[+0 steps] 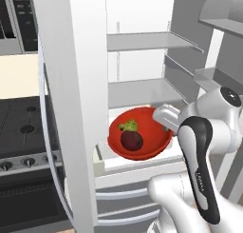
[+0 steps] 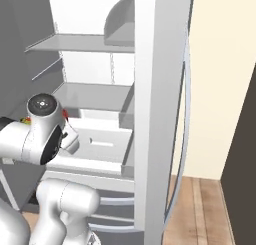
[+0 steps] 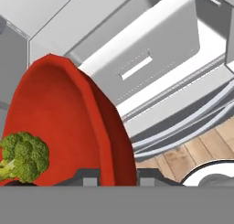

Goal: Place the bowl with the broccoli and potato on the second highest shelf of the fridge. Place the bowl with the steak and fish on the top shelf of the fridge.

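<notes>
Pincer (image 3: 114, 175) astride bowl (image 1: 140, 132) rim, apparently gripping, broccoli (image 3: 25, 157) inside

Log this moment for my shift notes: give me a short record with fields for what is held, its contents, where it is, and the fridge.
held: red bowl, gripped at its rim by the pincer
contents: broccoli and a dark potato
position: in front of the open fridge, just above the white drawers, below the two grey shelves
top shelf: bare
second shelf: bare
step: bowl not yet on a shelf
</notes>
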